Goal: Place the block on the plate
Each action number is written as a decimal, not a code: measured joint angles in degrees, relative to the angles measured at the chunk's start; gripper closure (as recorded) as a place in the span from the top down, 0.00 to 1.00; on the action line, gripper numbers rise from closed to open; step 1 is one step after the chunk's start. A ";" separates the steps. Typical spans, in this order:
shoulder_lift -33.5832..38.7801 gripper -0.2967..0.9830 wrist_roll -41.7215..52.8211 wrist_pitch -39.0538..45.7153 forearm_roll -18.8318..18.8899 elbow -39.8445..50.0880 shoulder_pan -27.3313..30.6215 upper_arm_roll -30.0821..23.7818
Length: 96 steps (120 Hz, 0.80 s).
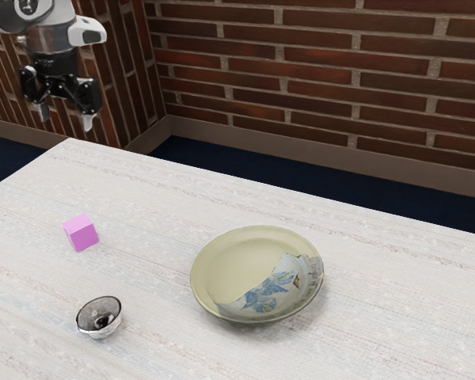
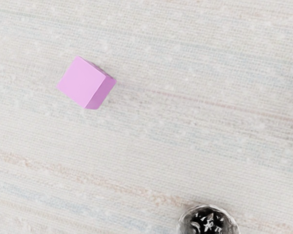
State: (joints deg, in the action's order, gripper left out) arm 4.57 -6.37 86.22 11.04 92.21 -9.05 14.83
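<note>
- Well, from where I stand, the black two-finger gripper (image 1: 66, 116) hangs high and well apart from the plate (image 1: 253, 231), off to the exterior view's left, its fingers spread with nothing between them.
- The pink block (image 1: 81, 233) sits flat on the pale table (image 1: 150, 206), also toward the exterior view's left from the plate and well apart from it.
- A small glass bowl (image 1: 99, 318), dark inside, shares that side of the plate, nearer the exterior camera than the block is.
- So the job looks to be at its start: reach the block, pick it up, carry it over.
- I'd guess the block is light and stiff, the sort that won't squash or chip under a firm, even squeeze.
- Its smooth-looking faces might be slippery, so I'd want the pads flat on two opposite upright sides, around mid-height.
- The wrist view has the block (image 2: 83, 83) cornerwise, so the hand probably needs a turn to square up; pinched on its edges, it could twist or squirt away.
- The plate looks like glazed ceramic, likely brittle, with a raised rim to clear; I'd lower the block gently onto its middle before letting go.
</note>
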 joint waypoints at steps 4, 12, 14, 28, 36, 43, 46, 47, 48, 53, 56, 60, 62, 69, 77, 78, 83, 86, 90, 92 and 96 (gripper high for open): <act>-0.13 0.77 -0.42 -0.08 0.14 -0.10 -0.33 -0.03; -0.29 0.77 -1.20 0.06 0.38 -0.07 -0.58 -0.05; -0.33 0.77 -1.38 0.25 0.45 0.00 -0.57 -0.05; -0.89 0.77 -2.53 1.36 0.68 1.90 -1.46 2.44; -2.34 0.77 -3.08 3.26 0.58 6.25 -0.09 4.39; -3.45 0.77 -3.81 6.11 0.45 9.93 2.27 4.96; -3.70 0.77 -4.41 7.31 0.17 11.37 3.30 5.08; -3.77 0.77 -4.64 7.70 0.05 11.82 3.65 5.11; -3.84 0.77 -4.88 8.11 -0.07 12.28 4.00 5.14; -4.10 0.77 -6.30 10.05 -0.54 14.47 5.71 5.24; -4.38 0.77 -7.22 11.14 -0.82 15.46 6.32 5.70; -5.38 0.77 -8.39 12.67 -1.49 16.27 6.88 6.72; -6.07 0.77 -8.98 13.48 -1.91 16.53 7.16 7.23; -8.26 0.77 -11.28 16.23 -3.27 17.00 8.05 8.24; -10.73 0.77 -14.25 18.96 -5.04 17.25 6.03 8.61; -11.02 0.77 -14.63 19.32 -5.28 17.34 5.55 8.63; -12.26 0.77 -16.49 21.10 -6.27 18.00 3.24 8.67; -13.01 0.77 -17.55 22.30 -6.73 18.55 2.18 8.99; -13.94 0.77 -18.90 23.83 -7.28 19.10 1.70 9.46; -14.38 0.77 -19.55 24.56 -7.61 19.29 1.71 9.63; -15.25 0.77 -20.80 25.95 -8.33 19.49 1.71 10.22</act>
State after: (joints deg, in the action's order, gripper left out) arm -10.68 -27.17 112.17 2.71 111.69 -7.34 25.05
